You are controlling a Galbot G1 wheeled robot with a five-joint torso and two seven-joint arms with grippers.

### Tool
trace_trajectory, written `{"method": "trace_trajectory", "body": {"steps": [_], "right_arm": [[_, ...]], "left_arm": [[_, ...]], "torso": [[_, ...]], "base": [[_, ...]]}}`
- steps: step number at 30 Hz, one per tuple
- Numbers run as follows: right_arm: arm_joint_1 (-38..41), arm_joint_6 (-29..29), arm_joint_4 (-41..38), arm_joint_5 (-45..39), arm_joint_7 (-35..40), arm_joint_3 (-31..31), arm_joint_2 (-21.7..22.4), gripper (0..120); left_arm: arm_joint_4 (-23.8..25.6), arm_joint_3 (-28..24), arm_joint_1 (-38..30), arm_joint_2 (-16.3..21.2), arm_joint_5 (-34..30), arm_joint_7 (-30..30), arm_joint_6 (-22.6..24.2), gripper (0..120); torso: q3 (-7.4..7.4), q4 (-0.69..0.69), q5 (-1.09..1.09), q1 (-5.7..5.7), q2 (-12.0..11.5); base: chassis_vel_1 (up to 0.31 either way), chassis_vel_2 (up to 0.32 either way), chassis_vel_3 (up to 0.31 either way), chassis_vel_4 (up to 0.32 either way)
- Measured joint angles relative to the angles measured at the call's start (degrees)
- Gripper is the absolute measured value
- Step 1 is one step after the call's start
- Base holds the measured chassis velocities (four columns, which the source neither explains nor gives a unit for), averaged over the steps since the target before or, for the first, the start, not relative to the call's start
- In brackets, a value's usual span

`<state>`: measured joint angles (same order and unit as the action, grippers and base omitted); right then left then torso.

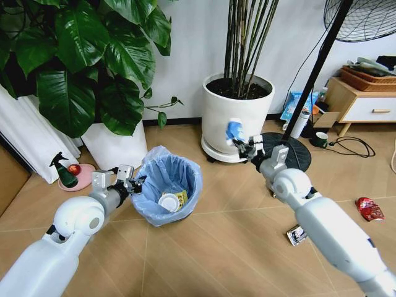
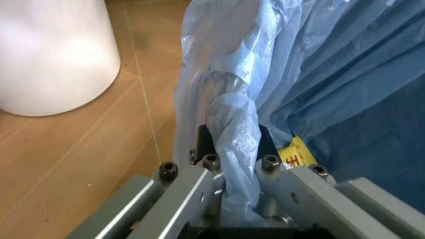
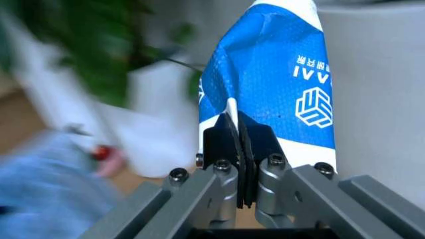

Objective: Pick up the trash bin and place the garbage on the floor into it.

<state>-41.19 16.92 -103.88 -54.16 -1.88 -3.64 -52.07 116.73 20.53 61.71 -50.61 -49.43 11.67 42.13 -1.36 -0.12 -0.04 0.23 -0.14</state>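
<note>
1. The trash bin (image 1: 167,189), blue-lined, stands on the floor (image 1: 216,247) between my two arms; my left gripper (image 2: 232,149) has its jaws clamped on the liner at the rim.
2. My right gripper (image 3: 238,144) pinches a blue-white paper cup (image 3: 265,84), held high beside the white plant pot (image 1: 238,114). I judge the cup should be carried squarely over the bin's mouth before I let go.
3. I count one lid (image 1: 168,202) and one yellow wrapper (image 1: 181,198) inside, one red wrapper (image 1: 369,209) and one silver wrapper (image 1: 296,235) outside.

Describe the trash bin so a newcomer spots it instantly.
Find the big white pot holding tall stalks; the trash bin stands on the floor in front of it, the left gripper clamping its rim. Unlike the white pots, it is small, lined with crinkly blue plastic.
</note>
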Motion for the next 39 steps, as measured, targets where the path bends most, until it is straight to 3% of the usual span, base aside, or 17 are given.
{"method": "trace_trajectory", "body": {"steps": [6, 10, 17, 24, 39], "right_arm": [[1.7, 1.9, -8.0, -5.8, -0.3, 3.1, 2.2, 0], [4.0, 2.8, -13.5, -8.8, -0.4, 9.1, 3.3, 0], [6.3, 2.9, -14.6, -8.6, -0.4, 17.2, 3.2, 0], [4.8, 3.3, -15.8, -5.7, -0.2, 19.2, 4.0, 0], [3.7, 3.6, -16.4, -4.2, 0.9, 18.9, 4.5, 50]], "left_arm": [[0.0, -0.4, 0.0, 0.4, -0.1, 0.0, 0.0, 0], [-0.2, -0.7, -0.2, 0.6, -0.2, 0.0, 0.0, 0], [-0.3, -0.9, -0.6, 0.9, -0.4, 0.2, 0.0, 0], [-0.5, -0.8, -0.9, 0.8, -0.6, 0.2, 0.0, 0], [-0.7, -0.6, -1.2, 0.1, -0.5, 0.2, 0.0, 0]], "torso": [[0.00, 0.00, -0.01, 0.00, 0.0], [0.00, 0.00, -0.02, 0.00, 0.0], [-0.01, 0.00, -0.01, 0.00, 0.0], [-0.01, -0.01, -0.01, 0.00, 0.0], [-0.01, 0.00, -0.01, 0.00, 0.0]], "base": [[0.000, 0.000, 0.000, 0.000], [0.000, 0.000, 0.000, 0.000], [0.000, 0.000, 0.000, 0.000], [0.000, 0.000, 0.000, 0.000], [0.000, 0.000, 0.000, 0.000]]}}
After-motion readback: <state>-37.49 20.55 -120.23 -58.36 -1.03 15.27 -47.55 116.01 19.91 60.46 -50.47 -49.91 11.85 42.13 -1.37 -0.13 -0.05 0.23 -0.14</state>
